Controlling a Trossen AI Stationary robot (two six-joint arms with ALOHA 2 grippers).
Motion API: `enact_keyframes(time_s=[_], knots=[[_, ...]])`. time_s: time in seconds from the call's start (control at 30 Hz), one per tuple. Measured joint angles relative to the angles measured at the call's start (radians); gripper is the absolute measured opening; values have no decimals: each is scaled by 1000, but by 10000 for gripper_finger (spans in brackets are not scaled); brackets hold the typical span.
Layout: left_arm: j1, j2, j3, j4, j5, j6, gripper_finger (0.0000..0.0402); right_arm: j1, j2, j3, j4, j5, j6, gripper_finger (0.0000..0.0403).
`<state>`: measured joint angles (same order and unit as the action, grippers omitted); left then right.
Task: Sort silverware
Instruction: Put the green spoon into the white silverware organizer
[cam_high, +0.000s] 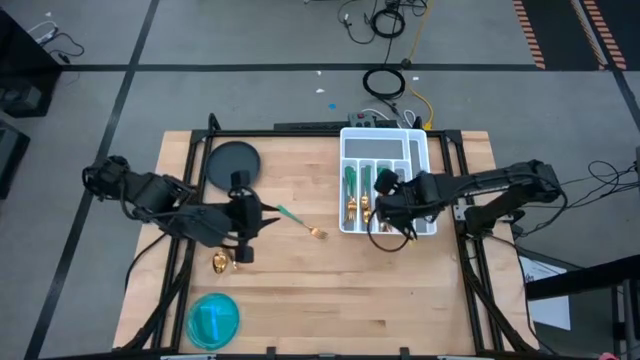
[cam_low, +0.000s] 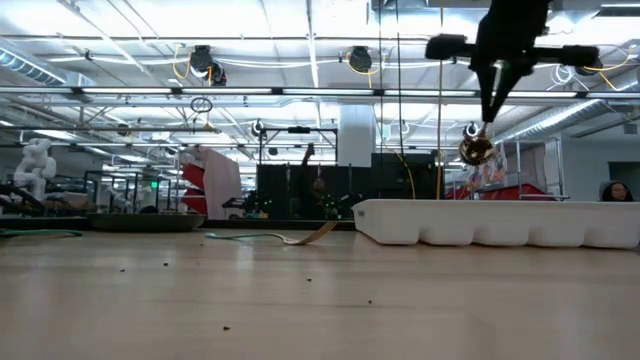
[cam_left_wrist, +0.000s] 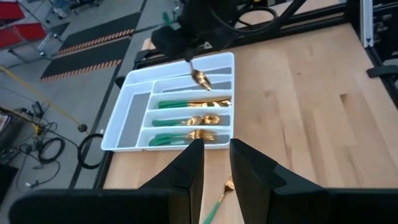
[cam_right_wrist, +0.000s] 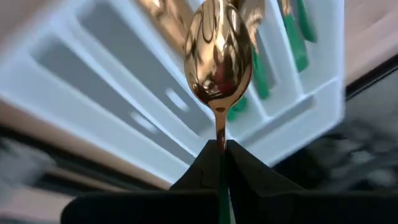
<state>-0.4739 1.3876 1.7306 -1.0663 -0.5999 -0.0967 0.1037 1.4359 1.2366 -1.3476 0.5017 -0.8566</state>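
Over tray (cam_high: 425, 150): right pincer (cam_right_wrist: 219, 148) clamped on spoon (cam_right_wrist: 219, 56), bowl hanging above compartments. Best lower into spoon slot, align lengthwise, then release. Left pincer (cam_left_wrist: 216, 163) part-open, empty, above fork (cam_high: 300, 221) on desk (cam_high: 330, 290).

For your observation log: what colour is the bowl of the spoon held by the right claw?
Shiny gold. The spoon shows best in the right wrist view.

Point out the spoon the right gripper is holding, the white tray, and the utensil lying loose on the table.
spoon (cam_right_wrist: 218, 53), right wrist view, on its gold bowl.
white tray (cam_high: 345, 138), high view, on its far left rim.
loose utensil (cam_high: 291, 214), high view, on its green handle.
right gripper (cam_right_wrist: 221, 149), right wrist view, at the fingertips clamping the spoon's neck.
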Motion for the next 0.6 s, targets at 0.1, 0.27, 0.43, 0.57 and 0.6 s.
enact_keyframes(time_s=[0.1, 0.27, 0.43, 0.57, 0.6], knots=[[14, 0, -50, 56, 4, 0, 86, -34, 9, 0, 45, 68, -184, 0], [24, 0, -104, 131, 18, -1, 86, -93, 39, 0, 155, 67, -401, 0], [24, 0, -122, 147, 23, -22, 86, -146, 100, 0, 214, -57, -590, 0], [24, 0, -124, 146, 23, -36, 86, -169, 157, 0, 241, -115, -663, 0], [23, 0, -124, 146, 23, -38, 86, -171, 169, 0, 256, -135, -673, 0]])
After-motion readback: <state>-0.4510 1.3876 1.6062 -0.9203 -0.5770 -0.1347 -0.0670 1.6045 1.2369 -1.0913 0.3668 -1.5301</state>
